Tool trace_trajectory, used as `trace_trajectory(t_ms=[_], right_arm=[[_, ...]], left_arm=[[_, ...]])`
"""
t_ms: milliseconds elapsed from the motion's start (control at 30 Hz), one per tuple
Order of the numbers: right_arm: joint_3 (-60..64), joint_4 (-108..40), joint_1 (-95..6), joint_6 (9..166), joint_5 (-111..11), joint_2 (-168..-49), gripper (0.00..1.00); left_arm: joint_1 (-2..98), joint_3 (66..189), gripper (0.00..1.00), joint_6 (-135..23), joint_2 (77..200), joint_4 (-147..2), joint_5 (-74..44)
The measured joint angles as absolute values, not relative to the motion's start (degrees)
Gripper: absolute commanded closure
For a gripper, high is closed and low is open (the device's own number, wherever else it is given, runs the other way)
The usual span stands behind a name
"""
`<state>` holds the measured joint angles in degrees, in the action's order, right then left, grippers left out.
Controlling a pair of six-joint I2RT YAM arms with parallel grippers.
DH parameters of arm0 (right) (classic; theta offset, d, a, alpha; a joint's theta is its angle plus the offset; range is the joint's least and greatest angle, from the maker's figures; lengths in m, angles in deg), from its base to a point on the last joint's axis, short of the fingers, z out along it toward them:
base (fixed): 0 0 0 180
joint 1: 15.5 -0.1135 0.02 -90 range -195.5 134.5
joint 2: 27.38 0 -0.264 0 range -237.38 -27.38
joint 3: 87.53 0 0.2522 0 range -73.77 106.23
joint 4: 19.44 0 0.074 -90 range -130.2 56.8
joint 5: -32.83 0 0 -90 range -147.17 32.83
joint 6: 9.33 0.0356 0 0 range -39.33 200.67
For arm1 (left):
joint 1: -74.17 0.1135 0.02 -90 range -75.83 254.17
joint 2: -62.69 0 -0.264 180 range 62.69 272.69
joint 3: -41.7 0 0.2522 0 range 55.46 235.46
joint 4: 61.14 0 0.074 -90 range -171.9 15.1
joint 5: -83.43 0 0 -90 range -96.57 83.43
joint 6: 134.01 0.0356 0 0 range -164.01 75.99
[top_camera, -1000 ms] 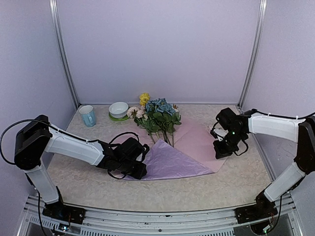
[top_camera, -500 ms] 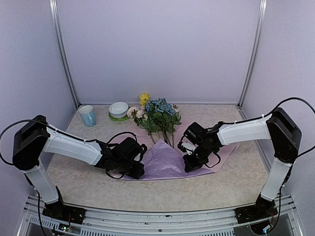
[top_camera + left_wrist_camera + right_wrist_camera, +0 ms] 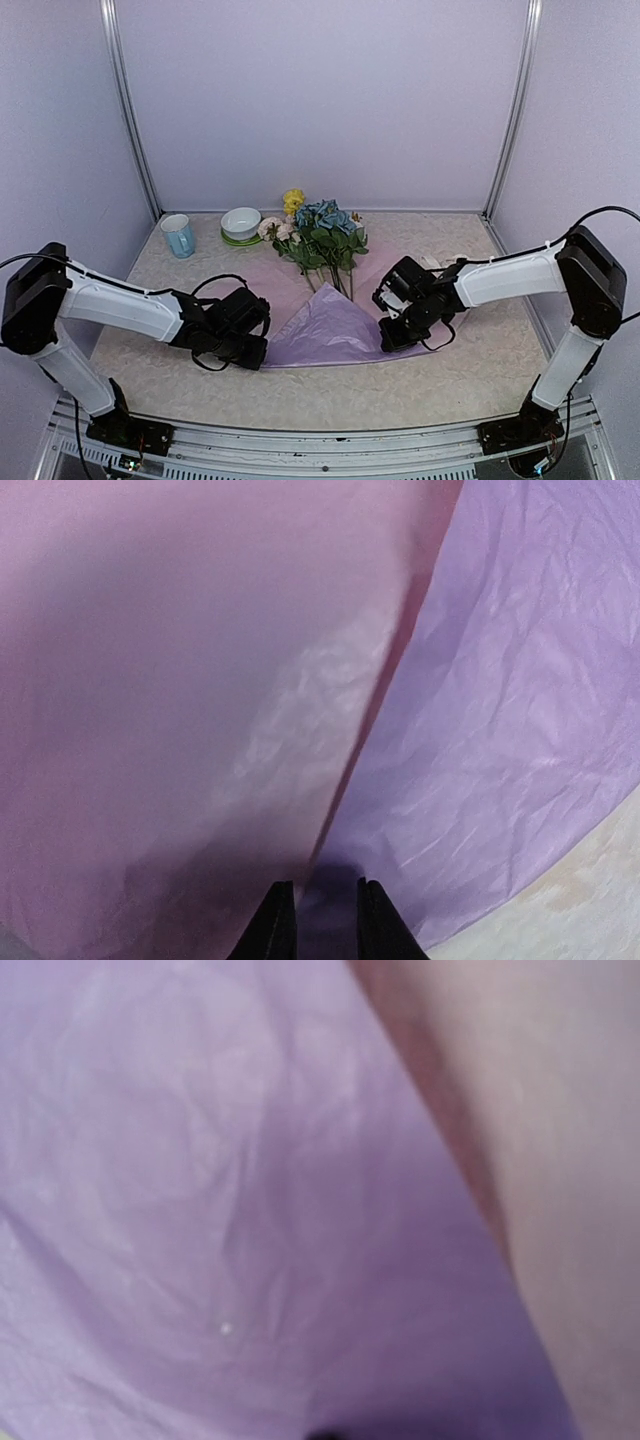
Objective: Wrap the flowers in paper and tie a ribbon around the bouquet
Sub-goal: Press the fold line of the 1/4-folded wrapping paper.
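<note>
Tabletop (image 3: 400,392) bears paper (image 3: 330,335) pinched by the right jaw.

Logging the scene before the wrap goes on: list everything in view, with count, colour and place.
lilac-pink crinkly paper sheet: one, lilac-pink, mid-table, near corner folded up toward the flowers
artificial flower bunch: one, pink, yellow and blue heads, green stems, at the sheet's far end
white bowl on green saucer: one, far side, left of the flowers
light blue mug: one, far left
beige speckled table: one
left pincer: black, part open at the sheet's left corner
right pincer: black, shut on the sheet's right edge
</note>
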<state>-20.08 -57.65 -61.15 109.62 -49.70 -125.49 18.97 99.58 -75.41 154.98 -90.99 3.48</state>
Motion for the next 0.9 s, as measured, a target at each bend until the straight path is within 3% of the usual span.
trace_trajectory(t_ms=[233,433,567,700,900], right_arm=[[-21.76,-55.33,-61.48,111.00,-50.14,-124.50,1.00],[-20.95,-55.72,-61.80,110.83,-50.64,-125.09,1.00],[-19.73,-56.58,-61.89,111.00,-50.93,-125.92,0.99],[-17.63,-58.15,-62.11,110.98,-51.36,-127.30,0.99],[-15.55,-58.87,-62.90,111.00,-53.20,-128.77,0.99]], left_arm=[[19.12,88.67,0.80,-84.17,142.52,-93.66,5.03],[17.83,96.28,0.76,-83.84,138.94,-103.10,11.21],[14.56,108.56,0.80,-78.07,143.22,-99.54,12.07],[13.16,113.61,0.83,-72.74,152.33,-92.90,5.25],[11.02,118.35,0.87,-66.60,166.54,-94.56,0.96]])
